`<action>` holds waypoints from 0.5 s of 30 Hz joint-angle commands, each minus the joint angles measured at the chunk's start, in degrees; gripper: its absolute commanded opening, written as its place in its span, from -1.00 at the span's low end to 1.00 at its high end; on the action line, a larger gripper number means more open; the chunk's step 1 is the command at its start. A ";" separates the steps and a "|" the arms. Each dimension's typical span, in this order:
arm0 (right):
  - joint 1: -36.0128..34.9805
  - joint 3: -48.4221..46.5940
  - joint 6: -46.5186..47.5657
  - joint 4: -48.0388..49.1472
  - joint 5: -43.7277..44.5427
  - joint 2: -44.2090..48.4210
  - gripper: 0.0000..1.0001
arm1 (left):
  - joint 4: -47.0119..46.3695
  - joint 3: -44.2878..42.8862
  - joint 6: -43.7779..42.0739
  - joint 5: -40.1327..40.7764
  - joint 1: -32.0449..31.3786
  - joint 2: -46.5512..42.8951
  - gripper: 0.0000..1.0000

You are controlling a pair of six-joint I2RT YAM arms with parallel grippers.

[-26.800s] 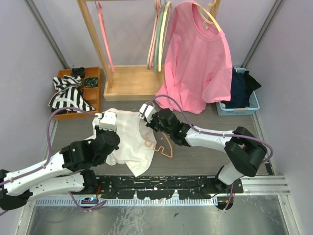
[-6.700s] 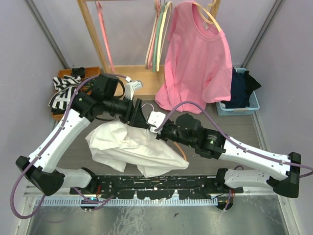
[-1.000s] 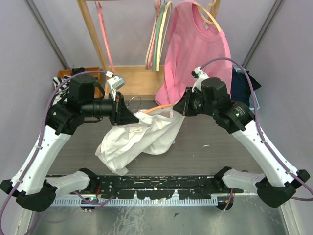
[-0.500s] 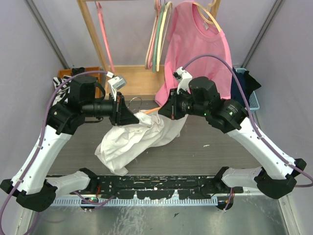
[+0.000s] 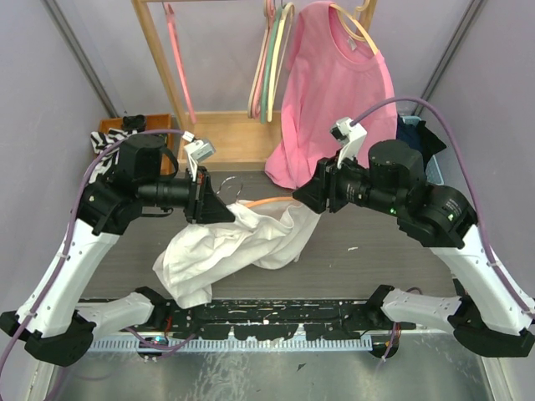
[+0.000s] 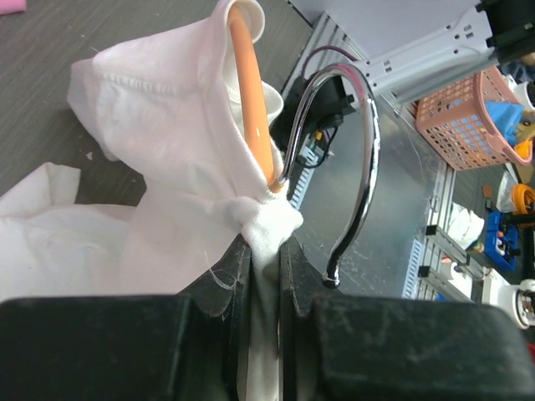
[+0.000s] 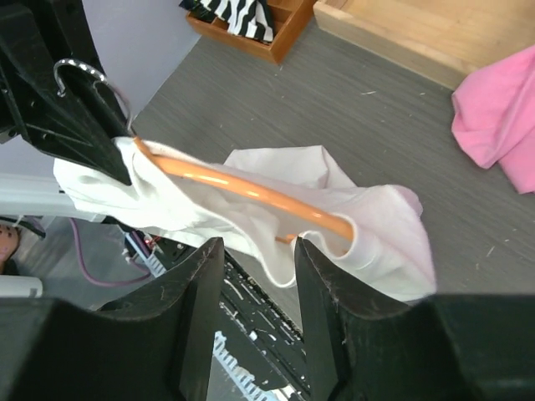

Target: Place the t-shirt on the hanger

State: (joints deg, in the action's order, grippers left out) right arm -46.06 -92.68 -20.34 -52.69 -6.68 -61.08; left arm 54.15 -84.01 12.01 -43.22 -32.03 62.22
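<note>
T-shirt point(image 5: 242, 242): soft, light, floppy; draped on hanger point(image 5: 269, 201), held in the air | left gripper point(image 6: 266, 251) pinches cloth at hanger top | right gripper point(image 7: 257, 246) opening, cloth still between its fingers | best grab: loose edge.

Pale lilac walls point(image 5: 42, 83) left & right. Grey wood-grain tabletop point(image 5: 376, 255). Far centre: wooden clothes rack point(image 5: 230, 144) w/ pink t-shirt point(image 5: 338, 109) hanging. Wooden tray point(image 7: 280, 38) far left holds striped cloth point(image 7: 242, 12). Metal plate point(image 5: 251, 372) at near edge.

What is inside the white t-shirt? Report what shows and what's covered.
The orange hanger: one arm shows through an opening, the hook sticks out by the left fingers pinching the t-shirt. Its other arm is covered.
</note>
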 commanded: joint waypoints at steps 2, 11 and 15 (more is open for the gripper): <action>-0.17 -1.70 4.94 -0.43 2.14 -0.68 -0.08 | -1.25 1.86 0.33 -6.96 -0.14 -2.93 -1.00; -0.17 -0.69 3.84 11.65 -8.34 -3.94 0.09 | -1.29 2.32 0.45 -8.51 -0.15 -2.62 -1.00; -0.21 -0.57 0.94 16.06 -11.72 -5.53 0.11 | -2.00 2.17 0.74 -7.08 -0.14 -2.08 -1.00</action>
State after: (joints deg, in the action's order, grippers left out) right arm -46.06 -92.25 -16.88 -45.74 -12.82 -65.91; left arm 54.30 -82.04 12.05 -48.58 -32.03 60.38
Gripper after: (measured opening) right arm 0.548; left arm 0.180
